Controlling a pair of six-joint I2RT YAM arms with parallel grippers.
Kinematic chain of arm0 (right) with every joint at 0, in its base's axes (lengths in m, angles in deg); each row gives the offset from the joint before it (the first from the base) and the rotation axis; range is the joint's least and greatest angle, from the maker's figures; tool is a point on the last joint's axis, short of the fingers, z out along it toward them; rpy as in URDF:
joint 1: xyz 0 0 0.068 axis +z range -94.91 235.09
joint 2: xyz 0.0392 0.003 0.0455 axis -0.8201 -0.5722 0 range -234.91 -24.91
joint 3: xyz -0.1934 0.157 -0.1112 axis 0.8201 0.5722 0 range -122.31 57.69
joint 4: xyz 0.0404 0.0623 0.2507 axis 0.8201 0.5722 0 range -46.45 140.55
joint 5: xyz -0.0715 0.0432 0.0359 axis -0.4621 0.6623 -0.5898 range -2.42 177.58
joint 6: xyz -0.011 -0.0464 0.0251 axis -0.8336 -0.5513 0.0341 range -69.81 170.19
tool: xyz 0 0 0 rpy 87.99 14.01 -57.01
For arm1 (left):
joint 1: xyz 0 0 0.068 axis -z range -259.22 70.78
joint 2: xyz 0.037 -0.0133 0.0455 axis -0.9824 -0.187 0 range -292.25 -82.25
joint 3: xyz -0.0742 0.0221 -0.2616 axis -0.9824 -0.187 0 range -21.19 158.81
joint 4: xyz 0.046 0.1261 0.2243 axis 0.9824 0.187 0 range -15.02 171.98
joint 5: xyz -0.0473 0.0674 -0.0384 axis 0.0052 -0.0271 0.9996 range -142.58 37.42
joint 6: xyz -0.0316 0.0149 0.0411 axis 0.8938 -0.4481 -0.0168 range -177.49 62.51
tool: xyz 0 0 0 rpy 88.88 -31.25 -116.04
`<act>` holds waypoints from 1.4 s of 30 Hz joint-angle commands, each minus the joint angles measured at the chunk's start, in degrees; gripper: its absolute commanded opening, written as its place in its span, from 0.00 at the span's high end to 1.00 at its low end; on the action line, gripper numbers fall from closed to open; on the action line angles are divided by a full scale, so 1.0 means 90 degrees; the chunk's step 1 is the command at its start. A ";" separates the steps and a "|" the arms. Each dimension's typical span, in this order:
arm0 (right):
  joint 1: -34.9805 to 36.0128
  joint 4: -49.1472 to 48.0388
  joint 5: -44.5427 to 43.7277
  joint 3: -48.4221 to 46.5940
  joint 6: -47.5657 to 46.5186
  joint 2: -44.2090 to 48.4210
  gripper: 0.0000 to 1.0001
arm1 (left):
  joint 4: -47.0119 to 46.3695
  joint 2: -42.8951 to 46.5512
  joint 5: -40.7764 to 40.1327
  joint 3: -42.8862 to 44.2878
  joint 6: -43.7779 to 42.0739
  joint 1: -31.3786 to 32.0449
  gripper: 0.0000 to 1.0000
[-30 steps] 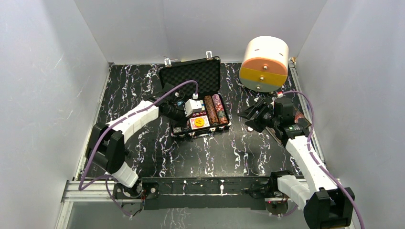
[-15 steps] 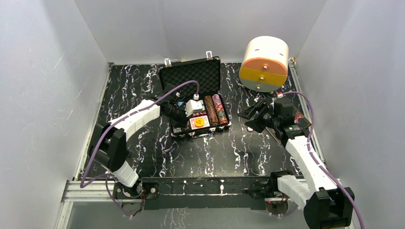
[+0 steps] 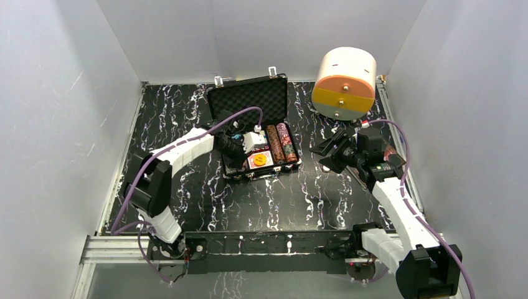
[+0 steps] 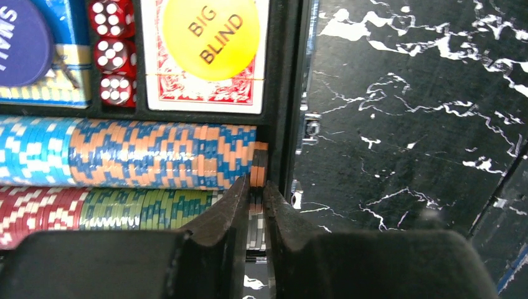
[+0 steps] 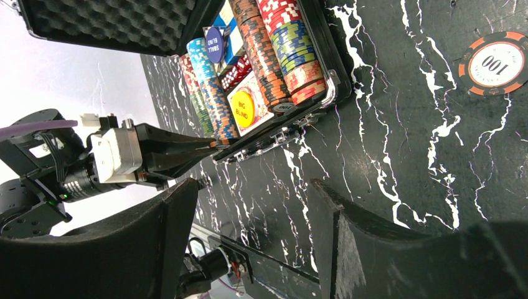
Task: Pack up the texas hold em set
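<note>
Left arm (image 3: 183,149) stretching forward to the open case (image 3: 249,103) at the table's (image 3: 299,199) 12 o'clock, left gripper (image 4: 256,199) pinching chips (image 4: 258,167) at a row's end, right gripper (image 5: 249,243) hovering wide open at the case's 3 o'clock, loose chip (image 5: 492,62) lying beyond it.

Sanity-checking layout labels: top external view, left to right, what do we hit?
left arm → briefcase → right gripper. The drawer box is left out because its span overlaps the right gripper's.
</note>
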 commanded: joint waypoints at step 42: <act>0.0106 0.1013 -0.2922 -0.0829 -0.2915 -0.2575 0.26 | -0.4313 0.3811 -0.3181 -0.1873 0.6865 -0.0083 0.18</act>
